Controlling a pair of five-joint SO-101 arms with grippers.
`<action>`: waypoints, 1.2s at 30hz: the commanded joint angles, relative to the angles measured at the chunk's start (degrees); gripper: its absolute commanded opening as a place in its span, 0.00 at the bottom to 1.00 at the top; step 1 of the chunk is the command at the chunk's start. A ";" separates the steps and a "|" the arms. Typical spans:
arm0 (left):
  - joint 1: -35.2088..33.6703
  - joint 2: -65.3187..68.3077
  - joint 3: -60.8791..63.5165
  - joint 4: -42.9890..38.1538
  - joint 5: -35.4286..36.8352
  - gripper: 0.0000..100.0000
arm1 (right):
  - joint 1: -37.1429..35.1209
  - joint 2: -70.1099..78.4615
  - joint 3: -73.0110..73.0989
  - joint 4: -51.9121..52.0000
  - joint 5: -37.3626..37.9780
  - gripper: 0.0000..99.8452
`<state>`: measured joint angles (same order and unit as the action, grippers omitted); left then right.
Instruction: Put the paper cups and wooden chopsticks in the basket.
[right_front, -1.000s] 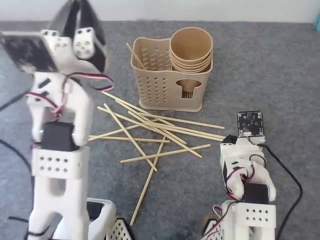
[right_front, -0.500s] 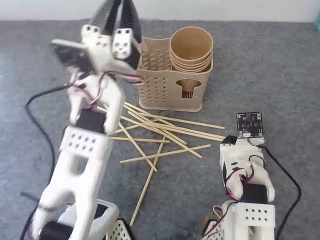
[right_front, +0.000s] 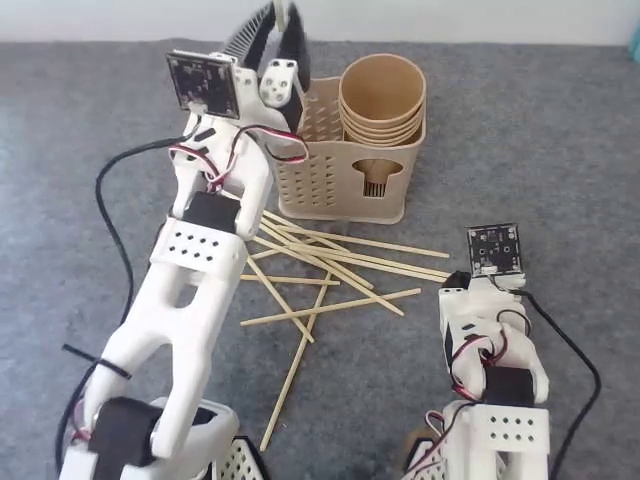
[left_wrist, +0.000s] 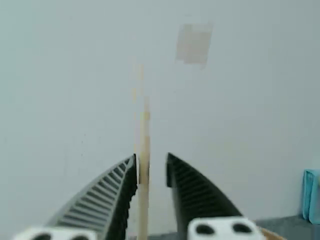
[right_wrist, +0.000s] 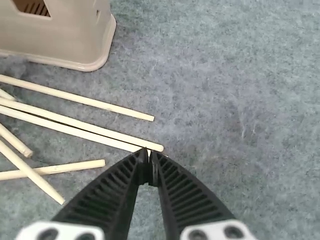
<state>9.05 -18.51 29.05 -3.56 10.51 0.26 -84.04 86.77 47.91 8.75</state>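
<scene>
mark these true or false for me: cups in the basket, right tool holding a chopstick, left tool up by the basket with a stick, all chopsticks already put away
1. The paper cups sit stacked in the basket. True.
2. The right tool grips a chopstick. False: it is shut on nothing, near the ends of loose chopsticks on the carpet.
3. The left tool is up over the basket with a single chopstick between its fingers. True.
4. Every chopstick is in the basket. False: many loose chopsticks lie criss-crossed on the carpet in front of it.
</scene>
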 joint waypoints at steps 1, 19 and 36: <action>-1.49 -7.74 -2.77 13.01 -0.18 0.29 | -2.33 -1.19 -0.79 0.31 1.49 0.01; -24.62 -34.29 -1.71 65.67 -0.18 0.34 | -24.31 -0.57 -5.36 5.05 -14.77 0.01; -33.93 -34.73 29.32 60.31 -0.09 0.34 | -33.98 3.47 -7.47 3.03 -13.80 0.06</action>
<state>-23.47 -51.91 56.57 58.95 10.51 -31.91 -84.04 84.13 52.04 -6.73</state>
